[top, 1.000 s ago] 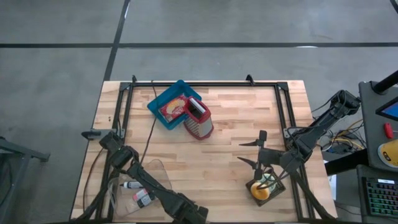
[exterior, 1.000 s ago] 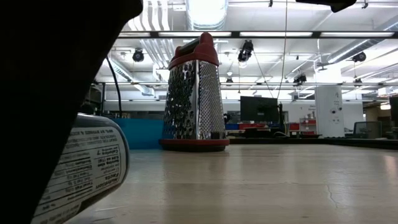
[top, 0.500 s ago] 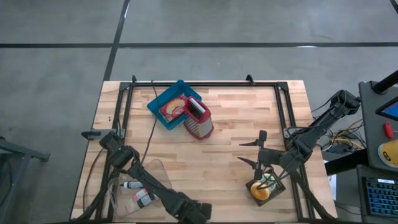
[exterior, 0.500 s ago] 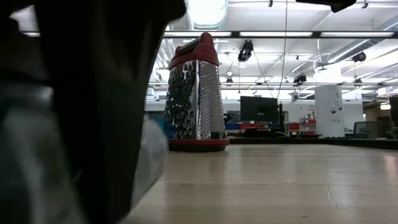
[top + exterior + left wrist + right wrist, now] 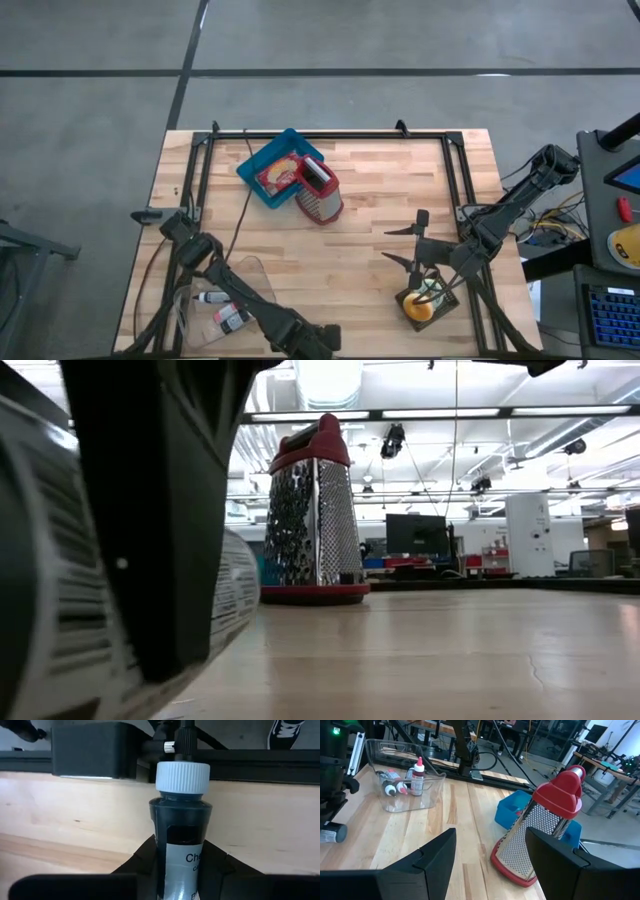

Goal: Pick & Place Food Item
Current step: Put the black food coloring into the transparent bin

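My left gripper (image 5: 305, 340) is at the table's near edge, shut on a dark bottle (image 5: 182, 820) that has a white cap (image 5: 182, 776) and a white label. In the low view the bottle (image 5: 235, 590) and one dark finger (image 5: 150, 510) fill the left side. My right gripper (image 5: 408, 245) hangs open over the right half of the table with nothing between its fingers. It is above and clear of a yellow-orange item (image 5: 420, 307) lying on a small dark tray. My left gripper pinches the bottle's body at the labelled part (image 5: 175, 857), below the neck, between its two fingers (image 5: 142, 862). The fingers come steeply from above and lie across the bottle. The cap end points toward the table's near rail. Whether the bottle still touches the table I cannot tell.
A red-topped metal grater (image 5: 320, 192) stands at the back centre, beside a blue bin (image 5: 262, 160) holding a red packet. A clear container (image 5: 225, 300) with small bottles sits near the front left. A black frame rail (image 5: 330, 135) runs around the table.
My left gripper has rolled about its wrist while staying shut on the bottle. The bottle has turned with it: in the low view its label first showed only at the lower left and now shows on both sides of the dark finger.
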`<action>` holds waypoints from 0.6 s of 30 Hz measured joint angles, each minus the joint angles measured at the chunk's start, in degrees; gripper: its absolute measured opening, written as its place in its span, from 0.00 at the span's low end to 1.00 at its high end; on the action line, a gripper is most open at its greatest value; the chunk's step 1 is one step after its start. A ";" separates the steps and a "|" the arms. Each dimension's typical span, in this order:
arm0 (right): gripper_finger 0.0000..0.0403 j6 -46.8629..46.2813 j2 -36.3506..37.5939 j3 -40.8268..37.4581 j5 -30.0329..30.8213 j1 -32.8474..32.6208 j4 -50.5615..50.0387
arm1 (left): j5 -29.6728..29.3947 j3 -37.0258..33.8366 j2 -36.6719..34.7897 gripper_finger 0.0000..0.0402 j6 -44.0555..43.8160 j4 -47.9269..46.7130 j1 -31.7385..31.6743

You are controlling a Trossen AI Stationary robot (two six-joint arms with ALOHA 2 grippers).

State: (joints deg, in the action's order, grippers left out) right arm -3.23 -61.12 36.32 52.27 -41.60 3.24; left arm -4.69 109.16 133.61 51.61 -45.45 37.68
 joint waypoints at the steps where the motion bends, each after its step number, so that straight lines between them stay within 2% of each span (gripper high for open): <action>1: 0.58 0.01 0.00 0.00 0.00 0.00 -0.01 | -0.55 0.00 -0.11 0.21 -0.27 -0.29 -0.17; 9: 0.58 -0.15 0.00 0.00 -0.25 0.00 0.00 | -5.83 0.42 -1.63 0.21 -1.10 -7.59 -3.02; 18: 0.58 -0.27 0.00 0.00 -0.26 0.00 -0.01 | -6.36 0.26 -2.04 0.21 -1.99 -11.21 -6.40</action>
State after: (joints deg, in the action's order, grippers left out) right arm -3.50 -61.12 36.32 52.01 -41.60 3.23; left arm -11.05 109.43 131.57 49.62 -56.66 31.28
